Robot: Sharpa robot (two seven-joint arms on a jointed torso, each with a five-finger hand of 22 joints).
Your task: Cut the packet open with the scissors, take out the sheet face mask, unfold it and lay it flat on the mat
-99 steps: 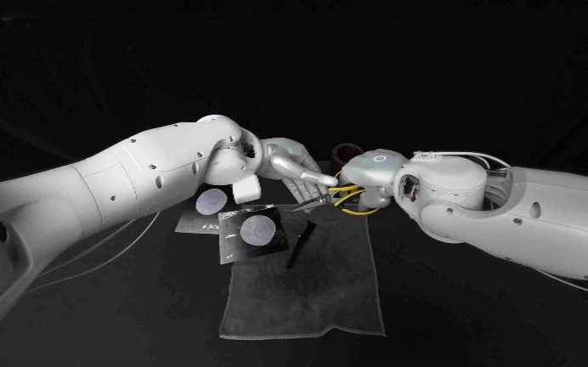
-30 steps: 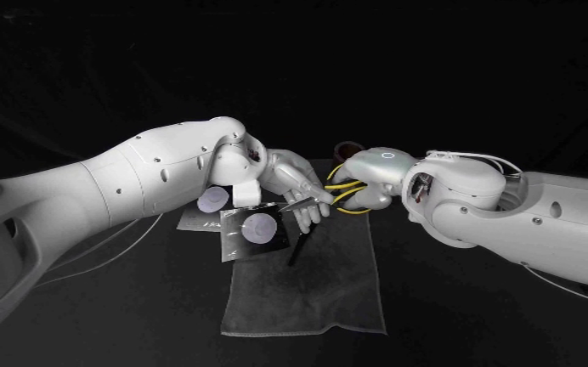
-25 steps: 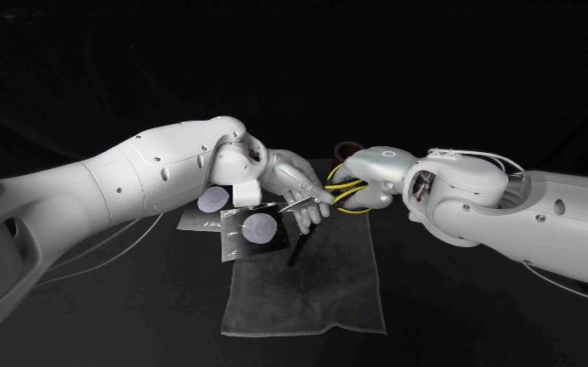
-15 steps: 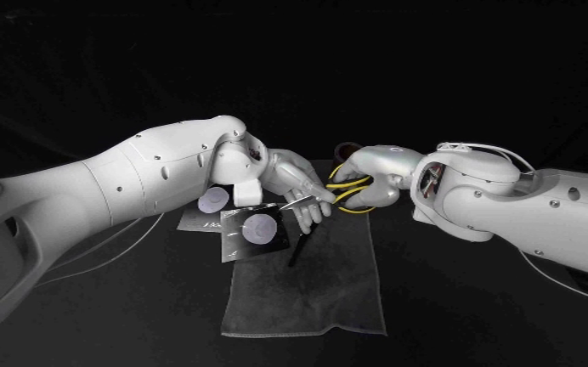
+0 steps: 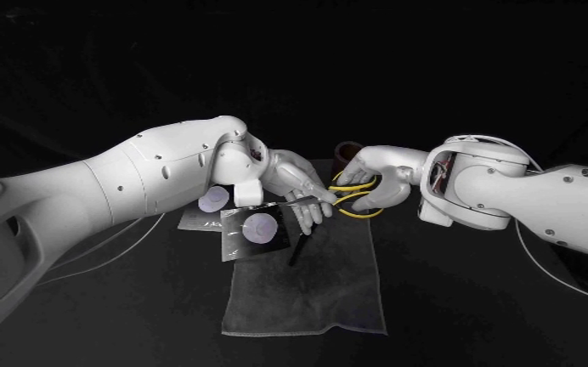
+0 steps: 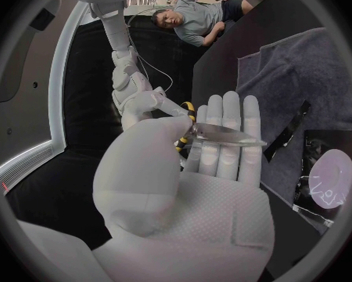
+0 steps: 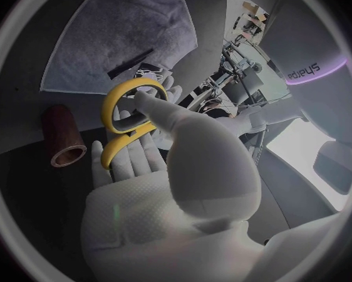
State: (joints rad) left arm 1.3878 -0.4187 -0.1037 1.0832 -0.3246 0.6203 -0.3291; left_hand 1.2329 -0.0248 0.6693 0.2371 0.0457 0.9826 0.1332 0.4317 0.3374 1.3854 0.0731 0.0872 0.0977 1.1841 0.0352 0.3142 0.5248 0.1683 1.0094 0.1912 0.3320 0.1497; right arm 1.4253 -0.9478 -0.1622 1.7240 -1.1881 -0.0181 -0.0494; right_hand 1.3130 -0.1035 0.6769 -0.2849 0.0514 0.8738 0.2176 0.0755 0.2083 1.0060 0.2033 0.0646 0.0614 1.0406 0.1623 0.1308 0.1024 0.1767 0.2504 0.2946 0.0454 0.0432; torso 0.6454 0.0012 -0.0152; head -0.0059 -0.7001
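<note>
Right hand [image 5: 380,166] holds the scissors [image 5: 355,201] by the yellow handles: thumb through one loop, fingers [image 7: 133,153] side by side under them. Left hand [image 5: 291,184] pinches the blades between its thumb and straight, pressed-together fingers [image 6: 227,125], above the mat's [image 5: 313,299] far end. Packet [image 5: 251,229] lies flat by the mat's far-left corner, partly on the worktop [image 5: 122,316], below the left hand. Thin dark strip [image 5: 300,246] is on the mat just beside it. Brown cylinder [image 5: 347,148] sits behind the right hand.
</note>
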